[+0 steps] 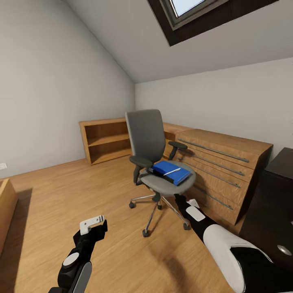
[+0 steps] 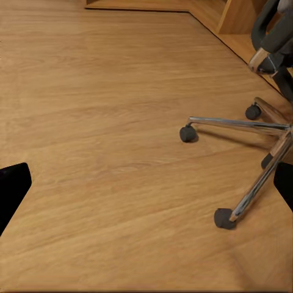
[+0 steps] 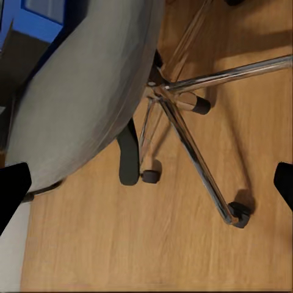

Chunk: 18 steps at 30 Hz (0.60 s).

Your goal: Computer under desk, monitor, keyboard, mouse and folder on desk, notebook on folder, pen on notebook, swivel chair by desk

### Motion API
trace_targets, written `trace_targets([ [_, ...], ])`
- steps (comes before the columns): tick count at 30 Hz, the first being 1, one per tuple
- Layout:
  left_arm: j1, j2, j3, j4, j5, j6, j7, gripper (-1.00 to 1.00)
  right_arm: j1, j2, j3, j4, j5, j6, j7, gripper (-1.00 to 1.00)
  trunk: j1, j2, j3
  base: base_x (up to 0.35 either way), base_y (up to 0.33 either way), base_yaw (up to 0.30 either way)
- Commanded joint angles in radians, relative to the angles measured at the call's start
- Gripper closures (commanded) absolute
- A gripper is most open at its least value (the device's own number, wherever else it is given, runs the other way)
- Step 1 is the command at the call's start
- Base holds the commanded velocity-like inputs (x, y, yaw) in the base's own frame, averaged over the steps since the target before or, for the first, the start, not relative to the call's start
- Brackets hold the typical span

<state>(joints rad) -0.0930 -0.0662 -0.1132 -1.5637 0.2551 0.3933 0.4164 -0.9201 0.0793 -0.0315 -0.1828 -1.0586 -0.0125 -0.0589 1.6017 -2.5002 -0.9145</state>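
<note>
One notebook, hidden under folder (image 1: 171,171)?

I am in an attic room of a home. Sloped ceiling with skylight (image 1: 191,12), wood floor (image 1: 81,191). Wooden shelf (image 1: 105,140), drawer cabinet (image 1: 221,171), swivel chair (image 1: 156,158).

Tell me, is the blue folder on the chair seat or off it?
On it. The folder lies flat on the swivel chair seat, a pen resting on top.
</note>
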Motion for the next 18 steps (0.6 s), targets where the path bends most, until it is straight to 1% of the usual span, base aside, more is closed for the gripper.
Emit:
trace_targets([
  [1,-0.001,0.000,-0.001,-0.001,0.010,0.002,0.009,-1.00,0.000,0.001,-0.003,-0.001,-0.002,-0.002,-0.004,-1.00,0.000,0.000,-0.001,-0.069,0.000,0.000],
  [5,-0.001,0.000,-0.002,0.000,0.009,0.000,0.009,-1.00,0.000,0.005,-0.004,0.000,0.000,-0.003,-0.004,-1.00,0.000,0.000,-0.001,-0.022,0.000,0.000],
  [8,-0.001,0.000,-0.001,-0.001,0.010,-0.001,0.009,-1.00,0.000,0.005,-0.004,0.000,0.000,-0.003,-0.004,-1.00,-0.002,0.000,0.011,-0.001,0.000,0.000],
  [18,-0.001,-0.001,0.000,-0.001,0.009,0.003,0.014,-1.00,0.000,0.005,-0.004,0.000,0.000,-0.003,-0.004,-1.00,-0.040,0.070,0.042,-0.005,0.000,0.000],
])
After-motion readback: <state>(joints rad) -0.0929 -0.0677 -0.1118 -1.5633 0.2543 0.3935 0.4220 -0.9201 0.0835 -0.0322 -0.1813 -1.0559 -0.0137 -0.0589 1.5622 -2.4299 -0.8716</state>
